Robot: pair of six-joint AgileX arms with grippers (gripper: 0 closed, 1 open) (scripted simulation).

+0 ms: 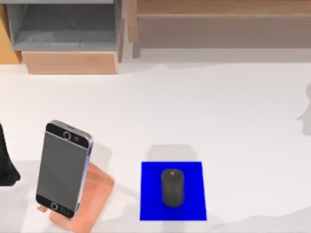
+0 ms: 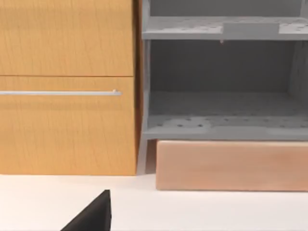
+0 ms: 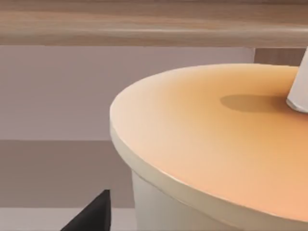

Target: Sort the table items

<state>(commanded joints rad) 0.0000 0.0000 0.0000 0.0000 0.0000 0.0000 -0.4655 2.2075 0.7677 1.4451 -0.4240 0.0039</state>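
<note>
A: Since the smartphone point(image 1: 63, 169) was propped on the pink stand point(image 1: 92, 194) and the mouse point(image 1: 172, 188) sat on the blue mat point(image 1: 150, 194), what did you have left?

B: Not much on the table point(image 1: 218, 111). You parked the left arm point(image 1: 7, 167) at the left edge; couldn't tell either gripper's opening. You needed slow, clear retreats.

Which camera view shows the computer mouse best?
The top view: the dark grey computer mouse lies whole on the blue square mat. The left wrist view faces a wooden cabinet and grey shelf; the right wrist view, a round orange-topped surface.
</note>
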